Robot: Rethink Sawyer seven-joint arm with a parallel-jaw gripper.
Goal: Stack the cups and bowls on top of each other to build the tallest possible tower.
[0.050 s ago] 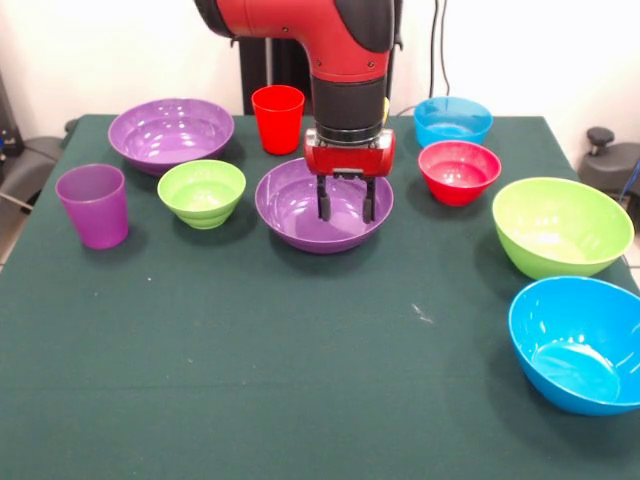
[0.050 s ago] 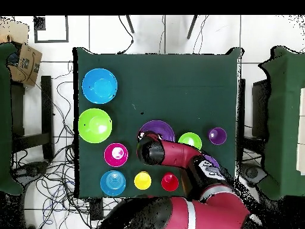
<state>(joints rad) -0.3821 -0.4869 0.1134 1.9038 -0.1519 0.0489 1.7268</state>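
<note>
Now, my gripper [image 1: 346, 207]: jaws apart, gripping nothing.
Purple bowl [image 1: 300, 215]: directly beneath my jaws, no rim between them.
Risk: glossy rim may slip out once gripped, I judge.
Tower: unbuilt; bowls scattered around.

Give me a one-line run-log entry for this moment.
gripper: open, inside centre purple bowl | holding: nothing | tower: not started, bowls and cups all separate on table
</note>
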